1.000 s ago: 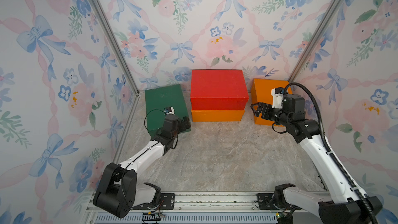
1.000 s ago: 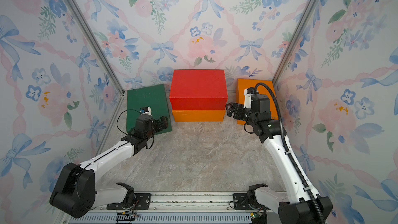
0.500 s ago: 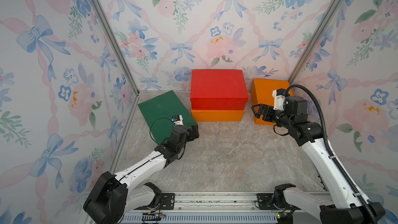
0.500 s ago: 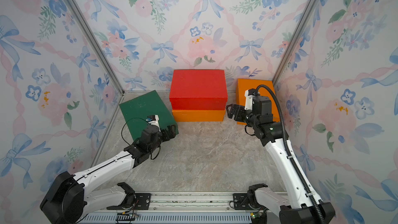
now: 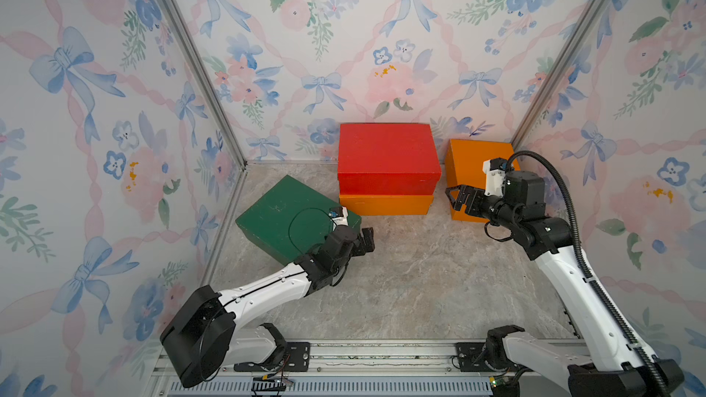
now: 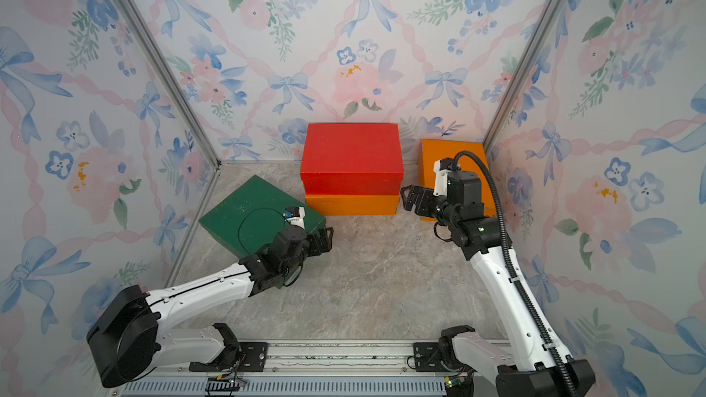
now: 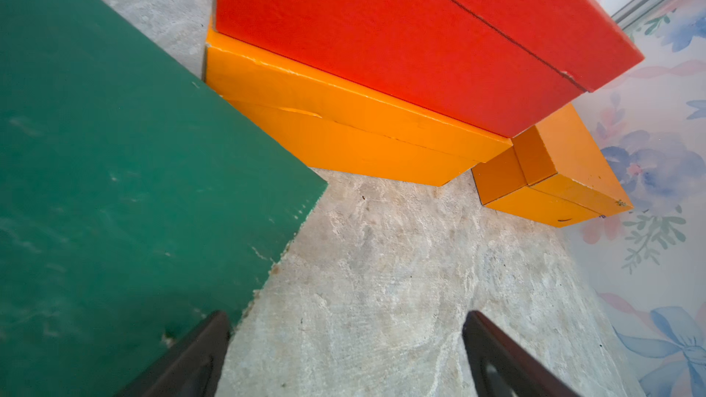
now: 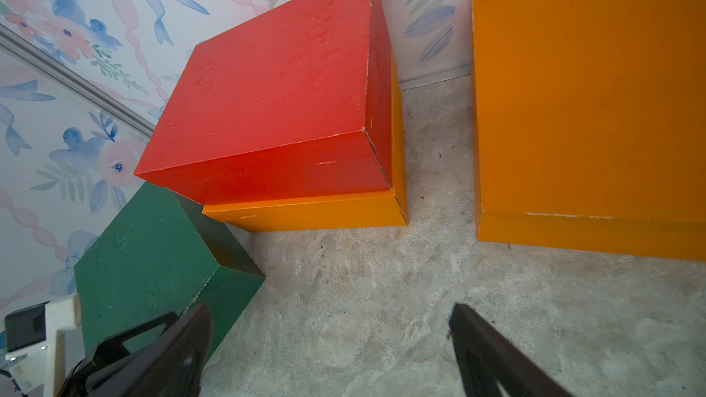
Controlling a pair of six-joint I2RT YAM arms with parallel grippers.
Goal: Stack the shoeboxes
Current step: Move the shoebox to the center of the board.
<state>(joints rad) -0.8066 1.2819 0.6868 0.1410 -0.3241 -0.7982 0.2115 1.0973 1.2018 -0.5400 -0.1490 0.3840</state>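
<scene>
Since a second ago, the dark green shoebox [image 5: 282, 219] has swung out from the back left corner and my left arm [image 5: 267, 292] has come toward the middle with it. My right arm [image 5: 565, 273] has barely shifted.

I am looking down into a small booth. Its three walls [image 5: 344, 51] are papered with pale pink flowers and blue bows, and metal posts [image 5: 191, 59] run up the corners. The counter [image 5: 420, 280] is a mottled grey-beige stone pattern, with a metal rail [image 5: 363, 353] along its front edge.

The green shoebox lies skewed on the counter at the left, one corner near the middle stack. That stack stands against the back wall: the red shoebox [image 5: 386, 150] on top of an orange shoebox [image 5: 386, 204]. The second orange shoebox [image 5: 470, 158] lies in the back right corner.

The left jaws are spread wide and empty, just off the green shoebox's near corner. The right jaws are also spread wide and empty, between the stack and the second orange shoebox.
</scene>
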